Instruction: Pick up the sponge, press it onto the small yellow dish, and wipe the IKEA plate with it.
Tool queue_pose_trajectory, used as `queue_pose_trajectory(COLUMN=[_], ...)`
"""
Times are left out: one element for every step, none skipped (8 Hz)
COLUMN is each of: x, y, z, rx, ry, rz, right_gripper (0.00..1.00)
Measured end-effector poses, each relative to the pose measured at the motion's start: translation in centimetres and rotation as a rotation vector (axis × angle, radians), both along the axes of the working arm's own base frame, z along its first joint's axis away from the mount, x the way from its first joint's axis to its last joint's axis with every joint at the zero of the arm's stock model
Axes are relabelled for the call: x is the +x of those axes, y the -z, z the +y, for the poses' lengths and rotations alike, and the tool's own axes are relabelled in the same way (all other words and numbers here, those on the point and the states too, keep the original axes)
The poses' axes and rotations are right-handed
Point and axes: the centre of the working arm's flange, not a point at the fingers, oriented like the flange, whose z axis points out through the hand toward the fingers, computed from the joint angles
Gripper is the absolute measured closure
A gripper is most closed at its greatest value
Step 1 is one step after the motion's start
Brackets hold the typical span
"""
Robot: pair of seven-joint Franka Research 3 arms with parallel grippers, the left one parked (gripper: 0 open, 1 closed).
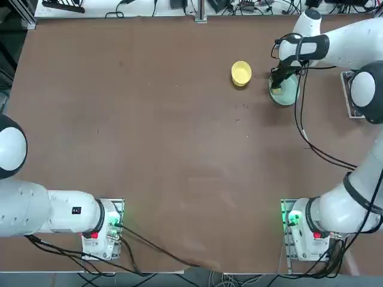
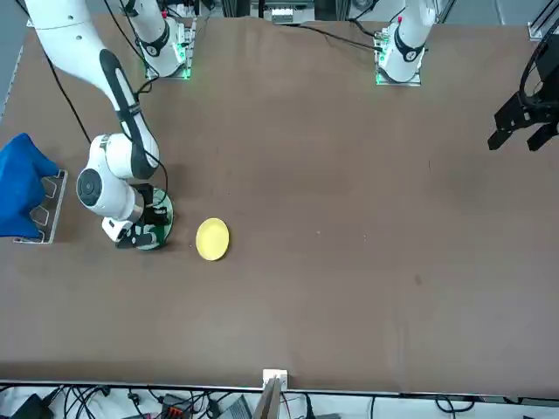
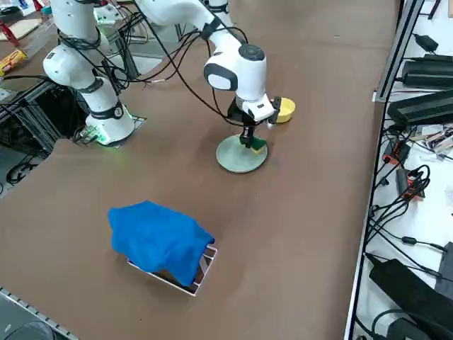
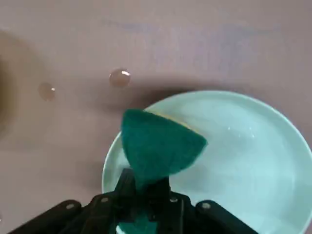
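Observation:
The pale mint IKEA plate (image 1: 286,94) (image 3: 239,156) (image 4: 243,161) lies at the table's far right. My right gripper (image 1: 279,82) (image 3: 249,139) (image 4: 146,195) stands over the plate's edge, shut on the sponge (image 4: 158,146) (image 3: 255,146), whose dark green top faces the wrist camera with a sliver of yellow foam behind. The sponge rests at the plate's rim on the side toward the small yellow dish (image 1: 241,73) (image 2: 212,238) (image 3: 284,109). The yellow dish sits apart, a short way left of the plate in the top view.
A blue cloth (image 3: 159,241) (image 2: 22,183) lies over a metal bracket near the table's right edge. Two small wet drops (image 4: 119,77) sit on the brown table beside the plate. Cables run along the table's far edge.

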Motion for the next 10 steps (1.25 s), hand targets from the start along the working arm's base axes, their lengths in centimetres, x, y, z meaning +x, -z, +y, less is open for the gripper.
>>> queue_pose_trajectory(x=[-0.5,-1.1,-2.0,-2.8,-3.5,-3.9,-4.0,-4.1,-4.1,-4.2], y=[-0.5,-0.7,-0.5,0.0,0.7,1.1,1.2,1.2,1.3,1.4], z=[0.0,-0.1,-0.1,-0.2,-0.3,-0.4,-0.6,-1.2,-2.4,-4.1], rx=[0.0,-0.001,-0.003,-0.005,-0.007,-0.008,-0.009,-0.01,-0.008,-0.003], ry=[-0.001,-0.001,-0.002,-0.001,0.0,0.001,0.005,0.006,-0.003,-0.018], rz=[0.008,0.016,0.028,0.038,0.038,0.036,0.035,0.036,0.038,0.038], right_gripper=[0.89,0.89,0.89,0.89,0.89,0.89,0.89,0.89,0.89,0.89])
